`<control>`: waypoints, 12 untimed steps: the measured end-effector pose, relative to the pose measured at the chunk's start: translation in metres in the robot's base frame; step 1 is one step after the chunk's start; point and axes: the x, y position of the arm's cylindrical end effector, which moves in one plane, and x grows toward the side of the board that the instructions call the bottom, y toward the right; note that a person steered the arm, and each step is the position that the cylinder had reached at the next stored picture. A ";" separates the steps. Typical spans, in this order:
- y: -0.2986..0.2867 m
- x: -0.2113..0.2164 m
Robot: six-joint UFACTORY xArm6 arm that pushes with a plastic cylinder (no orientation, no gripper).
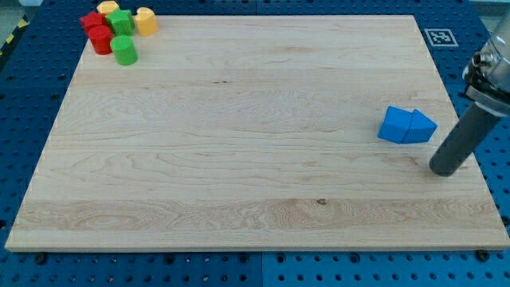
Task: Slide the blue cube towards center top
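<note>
The blue cube lies on the wooden board at the view's right, a little above mid height. A blue triangular block touches its right side. My tip is the lower end of the dark rod that comes in from the view's right edge. It rests on the board below and to the right of the two blue blocks, a short gap away from them and touching neither.
A cluster of small blocks sits at the board's top left corner: two red blocks, a green cylinder, a green block and two yellow blocks. A fiducial marker lies beyond the top right corner.
</note>
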 end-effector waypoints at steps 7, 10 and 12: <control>-0.163 -0.040; -0.054 -0.010; 0.008 -0.034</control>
